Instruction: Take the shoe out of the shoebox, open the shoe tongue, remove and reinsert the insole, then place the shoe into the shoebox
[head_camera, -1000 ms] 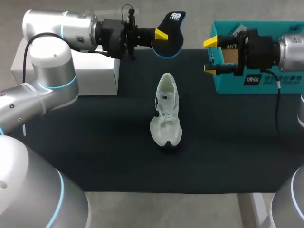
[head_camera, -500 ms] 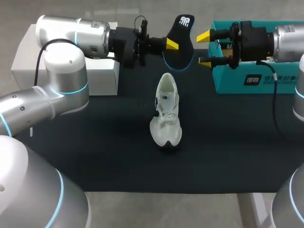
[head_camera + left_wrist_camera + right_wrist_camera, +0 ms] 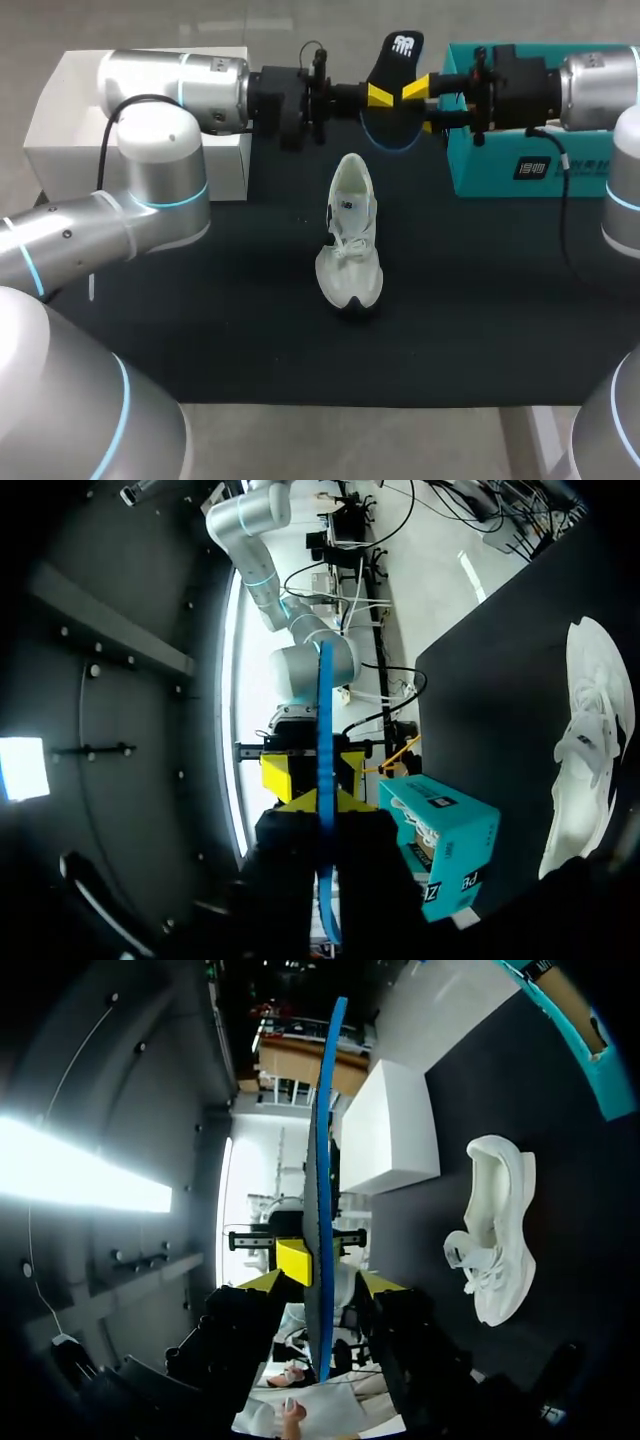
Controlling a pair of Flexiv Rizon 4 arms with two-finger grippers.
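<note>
Left hand (image 3: 378,95) is holding the flat black, blue-rimmed insole (image 3: 398,60) roughly level while the right hand (image 3: 422,107) is straddling it.
The left hand's fingers are pinching the insole from both sides. The right hand's fingers are standing spread around it, not clamping. The white laced sneaker (image 3: 350,235) is lying on the black desk (image 3: 200,300) below both hands, and the teal cardboard shoebox (image 3: 540,170) is sitting just behind the right hand.
</note>
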